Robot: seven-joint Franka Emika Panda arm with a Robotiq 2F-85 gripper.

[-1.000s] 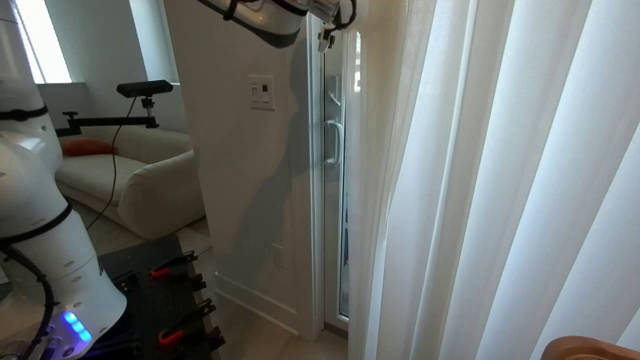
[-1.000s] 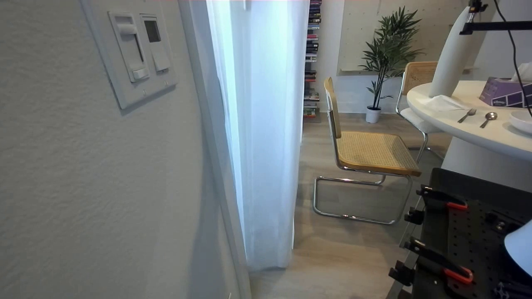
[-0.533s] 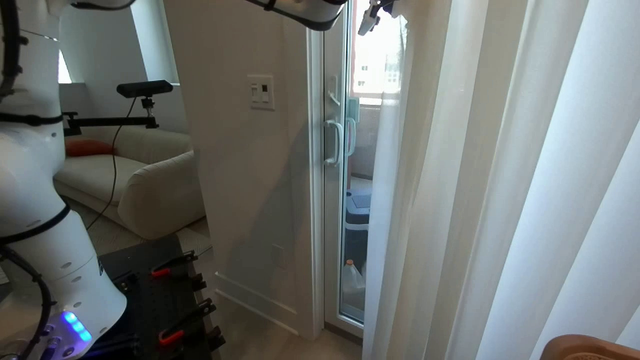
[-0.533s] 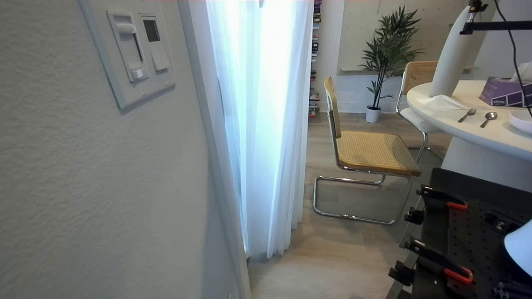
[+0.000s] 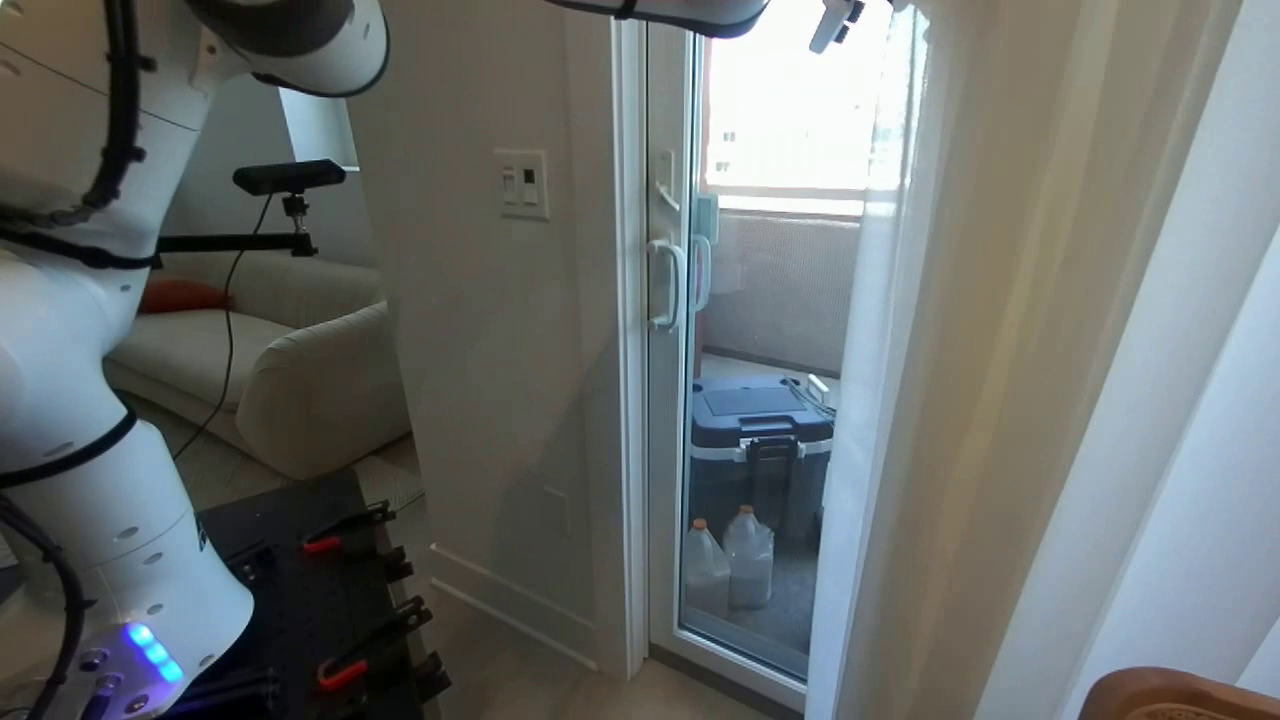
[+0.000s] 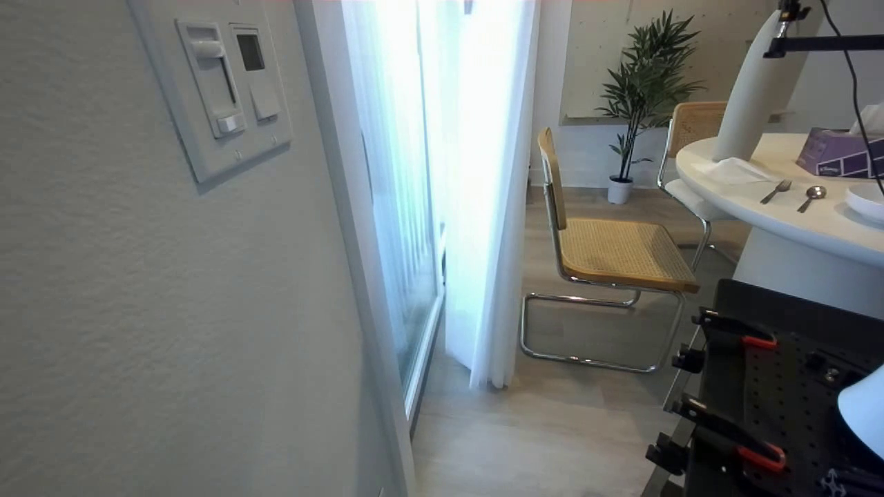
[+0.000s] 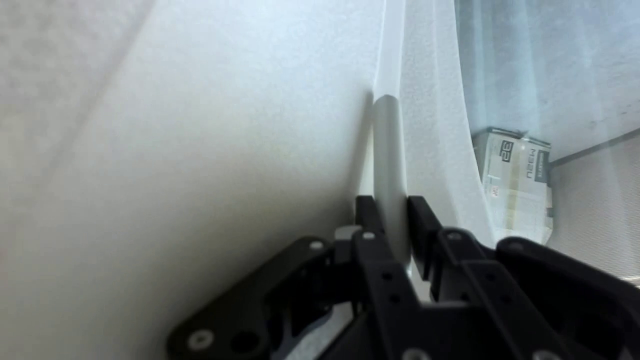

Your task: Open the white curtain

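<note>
The white curtain hangs in tall pleats, drawn partly across a white-framed glass door. Its near edge stands right of the door handle, and a strip of glass shows uncovered. The curtain also shows in an exterior view and fills the left of the wrist view. In the wrist view my gripper is shut on a slim white rod that runs along the curtain fabric. The dark fingers stand on either side of it. In both exterior views the jaws are out of frame or too small to tell.
A wall with a switch plate stands left of the door. A cane chair stands beyond the curtain, by a round white table. A brown chair top is low by the curtain. A cooler and jugs show behind the glass.
The arm has swung right in an exterior view, and the curtain's edge has slid right with it. Much more of the glass door shows, with the cooler and jugs behind it.
</note>
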